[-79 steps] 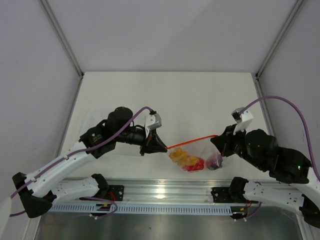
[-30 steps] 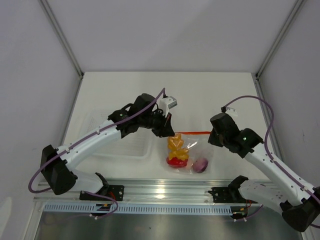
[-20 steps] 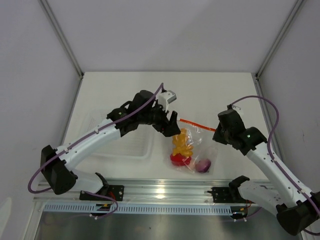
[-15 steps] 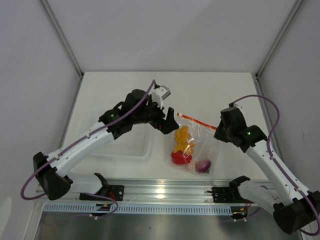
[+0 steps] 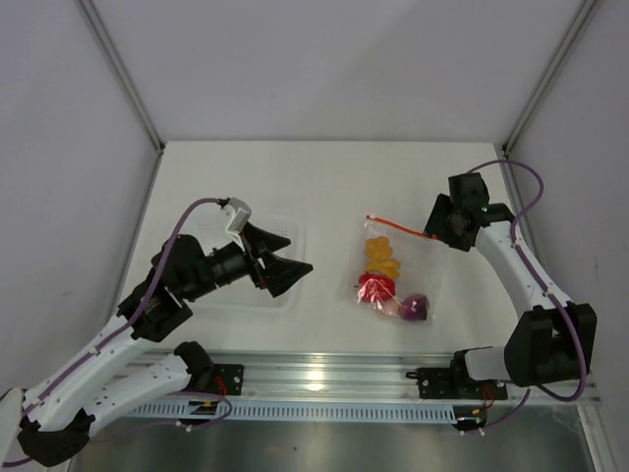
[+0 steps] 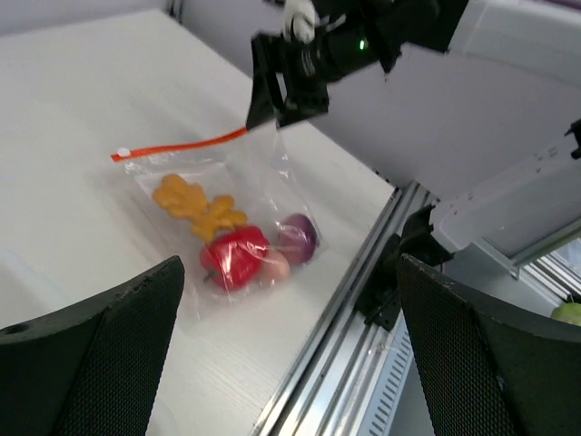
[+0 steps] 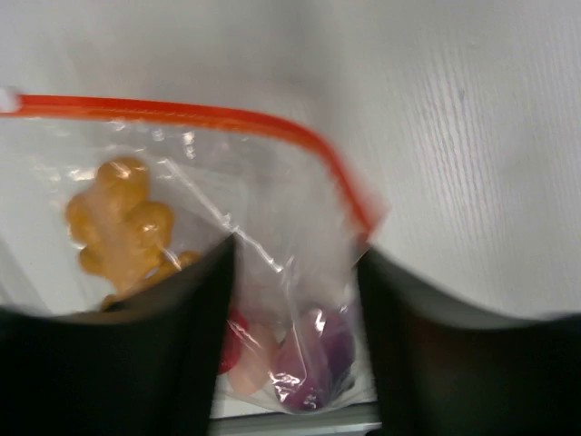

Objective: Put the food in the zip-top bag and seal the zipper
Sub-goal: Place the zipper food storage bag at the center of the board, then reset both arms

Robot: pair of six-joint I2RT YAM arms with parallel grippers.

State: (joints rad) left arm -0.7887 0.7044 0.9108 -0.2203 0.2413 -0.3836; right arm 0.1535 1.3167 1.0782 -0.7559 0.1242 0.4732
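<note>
All four pieces of food sit inside the bag [image 5: 418, 264], which lies on the table [image 5: 324, 187] except for its raised right zipper corner: the orange piece [image 5: 381, 256] nearest the zipper [image 5: 401, 229], the red piece [image 5: 373, 288] below it, the pale pink piece beside that and the purple piece [image 5: 414, 308] in the bottom corner. The zipper shows as one thin straight red line across the top edge, so we judge the seal done or close to it, though we cannot tell from here whether every part is pressed shut. Our right gripper [image 7: 295, 263] is at the right end of that strip with its fingers parted, straddling the corner of the film rather than pinching it. Our left gripper [image 5: 291, 253] is spread wide and holds nothing, well apart from the bag and above the clear tray [image 5: 293, 293]. The step in hand looks like letting go and backing away, and the care lies in the floppy plastic: we should make sure the fingers are clear of the film on both sides, then lift straight up off the corner rather than sliding sideways, so the bag does not drag and the strip does not peel open. If a gap shows along the strip, we should pin one end and pinch along the line from the other.
</note>
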